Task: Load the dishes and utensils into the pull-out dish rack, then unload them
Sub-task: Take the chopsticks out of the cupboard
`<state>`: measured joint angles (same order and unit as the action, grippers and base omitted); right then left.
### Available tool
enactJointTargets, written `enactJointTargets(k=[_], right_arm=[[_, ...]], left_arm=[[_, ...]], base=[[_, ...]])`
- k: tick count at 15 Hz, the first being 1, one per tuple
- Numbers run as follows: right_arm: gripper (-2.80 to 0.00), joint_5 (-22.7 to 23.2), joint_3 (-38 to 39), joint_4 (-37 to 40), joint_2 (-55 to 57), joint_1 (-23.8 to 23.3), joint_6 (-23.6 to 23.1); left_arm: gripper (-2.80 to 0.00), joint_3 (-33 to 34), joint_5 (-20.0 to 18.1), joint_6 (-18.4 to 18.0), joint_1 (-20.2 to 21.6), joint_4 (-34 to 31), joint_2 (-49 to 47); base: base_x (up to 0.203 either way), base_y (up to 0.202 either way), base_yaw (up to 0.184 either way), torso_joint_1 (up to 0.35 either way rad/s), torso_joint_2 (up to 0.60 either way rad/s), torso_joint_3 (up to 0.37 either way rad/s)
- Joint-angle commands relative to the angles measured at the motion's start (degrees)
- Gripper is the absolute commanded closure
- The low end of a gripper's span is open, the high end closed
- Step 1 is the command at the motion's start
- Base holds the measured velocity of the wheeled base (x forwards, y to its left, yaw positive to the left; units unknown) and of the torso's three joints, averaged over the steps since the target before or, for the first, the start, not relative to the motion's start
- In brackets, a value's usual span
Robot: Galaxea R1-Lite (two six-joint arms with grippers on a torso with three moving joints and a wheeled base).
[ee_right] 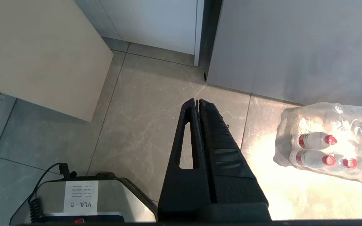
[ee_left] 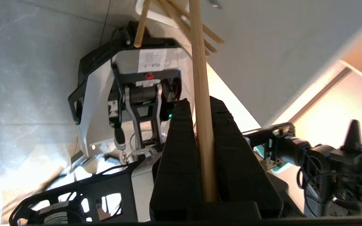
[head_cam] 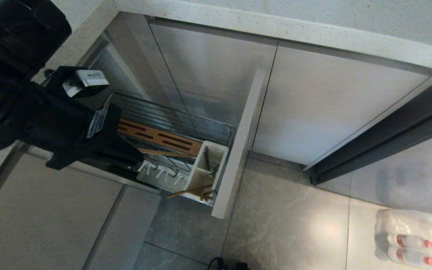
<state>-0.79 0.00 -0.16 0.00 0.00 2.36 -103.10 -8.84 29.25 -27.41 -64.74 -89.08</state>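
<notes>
The left arm covers the near end of the pull-out dish rack (head_cam: 186, 131), and the left gripper (ee_left: 200, 106) shows both there and in its wrist view: jaws clamped on one chopstick (ee_left: 201, 103) (its far end runs out of frame). The white utensil caddy (head_cam: 206, 168) holds a fork (head_cam: 206, 157), hard to make out, and more chopsticks (head_cam: 189, 191) poking outward. The right gripper (ee_right: 198, 102) hangs over the floor, jaws together, near a pack of bottles (ee_right: 328, 147).

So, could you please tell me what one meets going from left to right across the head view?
Left arm → wooden strip → white utensil caddy → beige front panel → pack of water bottles.
</notes>
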Motion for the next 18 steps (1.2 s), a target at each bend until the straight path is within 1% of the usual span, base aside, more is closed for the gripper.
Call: enactJointTargets(k=[1, 6, 10, 12, 14, 16, 18], right_arm=[[0.0, 0.0, 0.0, 0.0, 0.1, 0.0, 0.0], [0.0, 0.0, 0.0, 0.0, 0.1, 0.0, 0.0], [0.0, 0.0, 0.0, 0.0, 0.1, 0.0, 0.0], [0.0, 0.0, 0.0, 0.0, 0.1, 0.0, 0.0], [0.0, 0.0, 0.0, 0.0, 0.1, 0.0, 0.0], [0.0, 0.0, 0.0, 0.0, 0.1, 0.0, 0.0], [0.0, 0.0, 0.0, 0.0, 0.1, 0.0, 0.0]], left_arm=[[0.0, -0.5, -0.1, 0.2, 0.0, -0.4, 2.0], [0.0, -1.7, -0.2, 0.2, -0.7, -0.4, 7.0], [0.0, -3.9, -0.2, 0.4, -0.9, -1.3, 9.8], [0.0, -7.1, -0.2, 0.4, -0.9, -3.6, 11.8], [0.0, -8.5, 0.0, 0.1, -0.9, -4.5, 14.7], [0.0, -8.8, 0.8, -0.2, -0.8, -3.5, 17.6], [0.0, -8.8, 3.2, -0.4, -0.7, -1.5, 19.9]], base=[[0.0, 0.0, 0.0, 0.0, 0.0, 0.0], [0.0, 0.0, 0.0, 0.0, 0.0, 0.0], [0.0, 0.0, 0.0, 0.0, 0.0, 0.0], [0.0, 0.0, 0.0, 0.0, 0.0, 0.0], [0.0, 0.0, 0.0, 0.0, 0.0, 0.0], [0.0, 0.0, 0.0, 0.0, 0.0, 0.0], [0.0, 0.0, 0.0, 0.0, 0.0, 0.0]])
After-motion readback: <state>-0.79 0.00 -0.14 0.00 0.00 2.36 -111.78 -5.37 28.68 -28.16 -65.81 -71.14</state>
